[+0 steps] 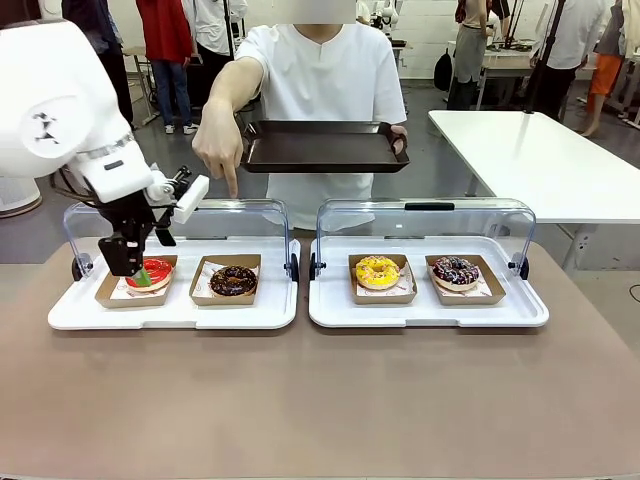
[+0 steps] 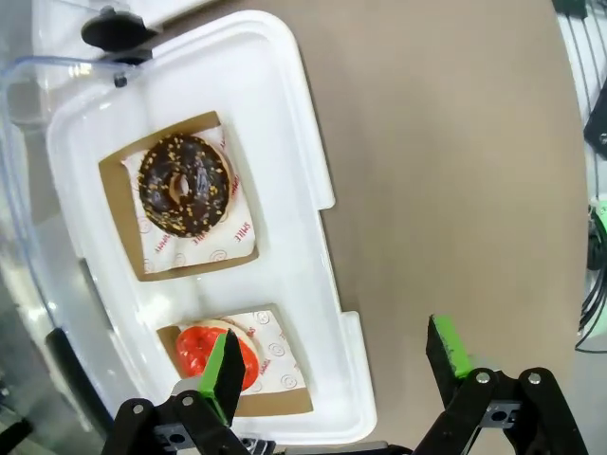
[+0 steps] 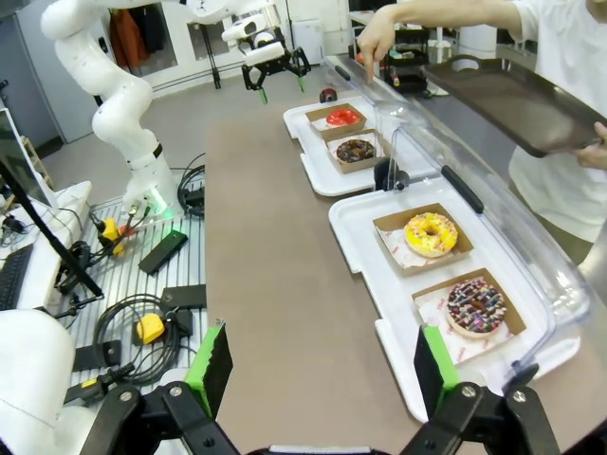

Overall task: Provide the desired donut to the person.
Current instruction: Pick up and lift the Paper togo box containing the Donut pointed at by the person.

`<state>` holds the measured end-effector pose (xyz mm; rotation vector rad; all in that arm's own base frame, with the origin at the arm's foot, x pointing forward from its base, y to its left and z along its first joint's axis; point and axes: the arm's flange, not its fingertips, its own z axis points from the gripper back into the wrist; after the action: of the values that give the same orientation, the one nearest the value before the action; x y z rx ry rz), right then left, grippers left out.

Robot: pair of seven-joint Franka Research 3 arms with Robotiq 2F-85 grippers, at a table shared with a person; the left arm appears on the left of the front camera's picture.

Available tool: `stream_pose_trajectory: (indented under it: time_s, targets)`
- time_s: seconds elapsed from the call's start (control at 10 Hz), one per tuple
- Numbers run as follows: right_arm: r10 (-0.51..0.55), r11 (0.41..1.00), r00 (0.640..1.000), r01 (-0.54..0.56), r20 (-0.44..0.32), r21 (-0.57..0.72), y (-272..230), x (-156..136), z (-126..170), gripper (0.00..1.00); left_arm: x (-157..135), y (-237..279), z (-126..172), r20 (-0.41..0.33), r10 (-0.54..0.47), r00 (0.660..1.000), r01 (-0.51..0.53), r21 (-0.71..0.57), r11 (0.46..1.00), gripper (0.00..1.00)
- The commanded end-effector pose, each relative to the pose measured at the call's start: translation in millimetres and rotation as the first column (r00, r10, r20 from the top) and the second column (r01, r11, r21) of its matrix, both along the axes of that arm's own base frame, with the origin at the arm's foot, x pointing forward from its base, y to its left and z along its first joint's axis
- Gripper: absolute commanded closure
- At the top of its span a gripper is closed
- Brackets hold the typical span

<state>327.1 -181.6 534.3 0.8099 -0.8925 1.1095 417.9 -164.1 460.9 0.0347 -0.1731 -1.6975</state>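
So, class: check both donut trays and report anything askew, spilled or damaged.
Nothing stands out: the red donut, chocolate donut, yellow donut and sprinkled donut each sit in a cardboard holder, with nothing spilled.

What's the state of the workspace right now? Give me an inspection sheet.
Surface: brown table, left white tray and right white tray side by side, clear lids raised.
Job's things: red donut and chocolate donut in the left tray; yellow donut and sprinkled donut in the right. Person holds a dark tray, index finger pointing down above the chocolate donut.
Clutter: nothing seen.
Grippers: left gripper open, hovering by the red donut; right gripper open over bare table.
Cables: loose cables on the metal workbench beside the table.
Surroundings: white table, bystanders behind the person.
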Motion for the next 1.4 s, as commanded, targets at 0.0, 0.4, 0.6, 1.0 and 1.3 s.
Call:
stream_pose_trajectory:
  time_s: [0.0,0.4,0.6,1.0,1.3]
  targets:
    - [0.006,1.000,1.000,-0.006,0.006,0.013,-0.4,-0.2,-0.5,0.00,14.0,4.7,-1.7,-0.084,0.039,0.996,-0.041,-0.027,0.999,0.00]
    - [0.006,1.000,1.000,-0.006,0.006,0.013,-0.4,-0.2,-0.5,0.00,0.0,0.0,0.0,0.000,0.000,1.000,0.000,0.000,1.000,0.00]
    - [0.006,1.000,1.000,-0.006,0.006,0.013,-0.4,-0.2,-0.5,0.00,0.0,0.0,0.0,0.000,0.000,1.000,0.000,0.000,1.000,0.00]
    - [0.006,1.000,1.000,-0.006,0.006,0.013,-0.4,-0.2,-0.5,0.00,11.9,-10.5,-5.9,-0.035,-0.030,0.999,0.030,0.007,1.000,0.00]
    - [0.006,1.000,1.000,-0.006,0.006,0.013,-0.4,-0.2,-0.5,0.00,37.1,-27.4,-24.2,-0.060,0.016,0.998,-0.015,0.016,1.000,0.00]
